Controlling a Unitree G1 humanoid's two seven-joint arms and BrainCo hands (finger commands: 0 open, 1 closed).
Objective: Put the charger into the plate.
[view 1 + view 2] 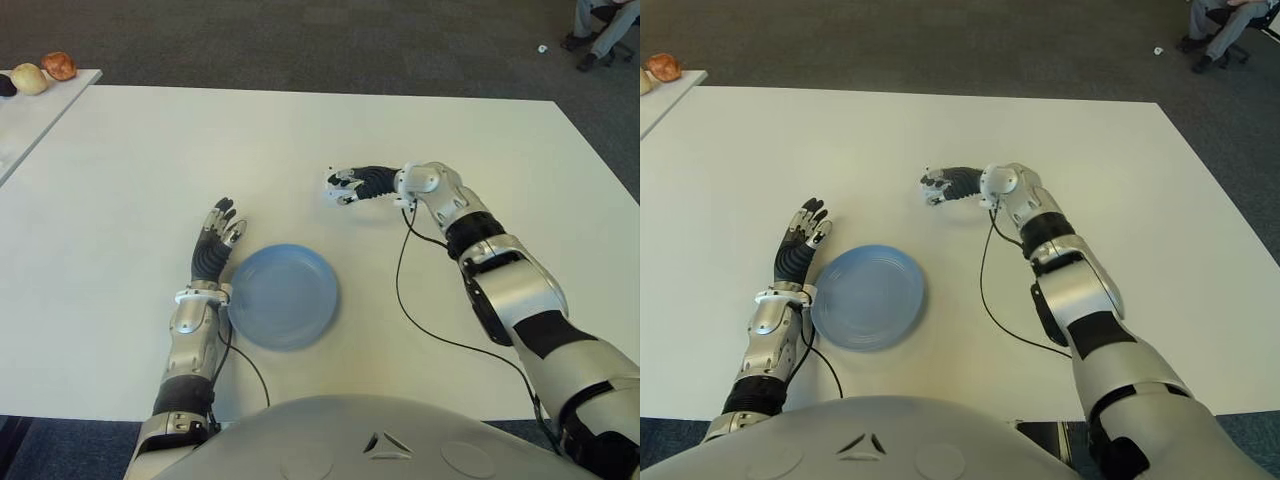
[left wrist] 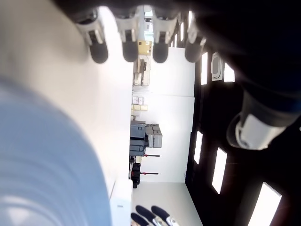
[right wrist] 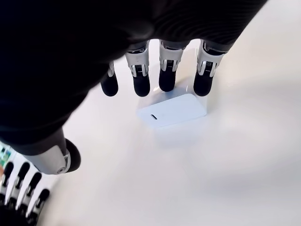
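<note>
fruit-like round items [image 1: 44, 70] sit on a second pale surface at the far left edge, apart from the main white counter [image 1: 120, 160]. moving right, the left robot hand [image 1: 214, 247] is turned on its edge just to the left of a blue plate [image 1: 283, 296], its dark fingers straight and relaxed, holding nothing; whether it touches the counter cannot be told. the plate lies flat near the front of the counter with nothing in it, its left rim close beside the left wrist.

further right and farther back, the right robot hand [image 1: 352, 185] reaches in toward the middle of the counter, well apart from the plate. in the right wrist view its four fingers [image 3: 141, 84] hang spread over the far edge of a small white charger [image 3: 173, 109] (a flat rounded block with a small slot on one face), and the thumb [image 3: 59, 159] stands off on the near side, clear of it. the fingertips look to be at or just above the charger's edge; the charger lies on the counter, not gripped. a thin black cable [image 1: 420, 310] runs along the counter from the right wrist back toward the robot's body. at the far right top corner, a seated person's legs [image 1: 600, 30] show on the grey carpet.
</note>
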